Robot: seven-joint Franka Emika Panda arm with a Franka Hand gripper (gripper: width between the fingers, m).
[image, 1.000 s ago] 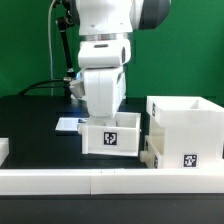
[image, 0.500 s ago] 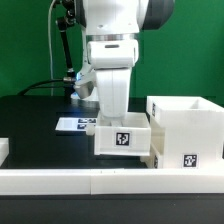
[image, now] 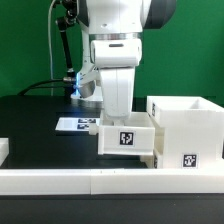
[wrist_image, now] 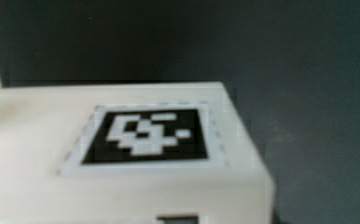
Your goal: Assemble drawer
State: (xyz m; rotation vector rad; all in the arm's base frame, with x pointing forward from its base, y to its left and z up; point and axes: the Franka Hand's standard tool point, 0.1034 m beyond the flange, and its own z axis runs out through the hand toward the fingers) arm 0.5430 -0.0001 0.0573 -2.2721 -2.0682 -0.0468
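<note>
My gripper [image: 120,112] reaches down into a small white open-top tray [image: 126,139] with a black-and-white tag on its front and holds it just above the black table. The fingertips are hidden inside the tray. The tray's right end is against the left side of the tall white housing [image: 186,122], which stands at the exterior view's right with a tag low on its front. In the wrist view the tray's tagged face [wrist_image: 150,137] fills the lower left of the picture.
The marker board [image: 72,124] lies flat on the table behind the tray. A long low white rail [image: 90,181] runs along the front edge. A small white part [image: 3,150] shows at the exterior view's left edge. A green wall stands behind.
The arm has carried the tray toward the exterior view's right, from the middle of the table up against the housing. The housing has not moved.
</note>
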